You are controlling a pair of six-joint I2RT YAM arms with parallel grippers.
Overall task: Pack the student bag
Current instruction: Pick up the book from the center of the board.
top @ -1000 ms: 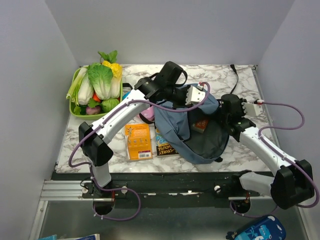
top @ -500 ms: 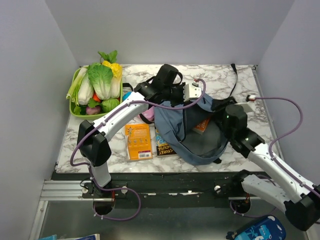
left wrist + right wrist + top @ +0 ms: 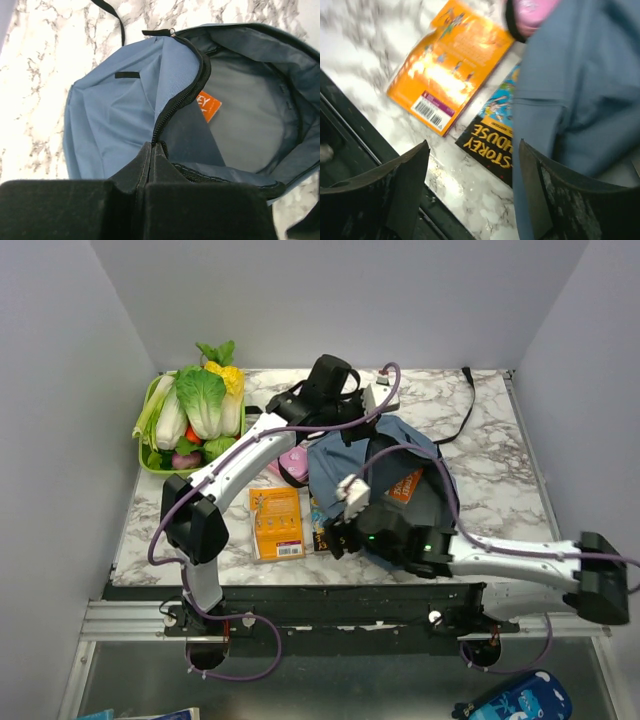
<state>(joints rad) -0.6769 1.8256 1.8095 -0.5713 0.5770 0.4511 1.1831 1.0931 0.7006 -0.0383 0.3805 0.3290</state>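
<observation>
Near side of the soft dusty-blue fabric student bag (image 3: pixel 115 110), right gripper (image 3: pixel 474 150): is hanging wide open and empty, probably lining up a pick.
Left of bag: flat orange paperback (image 3: pixel 450 65) and dark "Storey" paperback (image 3: pixel 492 137) are lying waiting, the dark one partly under the fabric.
Bag: is lying mid-table, gaping, with an orange-cornered book (image 3: pixel 210 106) inside.
Far side, left gripper (image 3: pixel 152 150): is pinching the zip rim closed-jawed, propping the mouth for loading.

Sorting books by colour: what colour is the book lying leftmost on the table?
The book is orange, clearest in right wrist view.
</observation>
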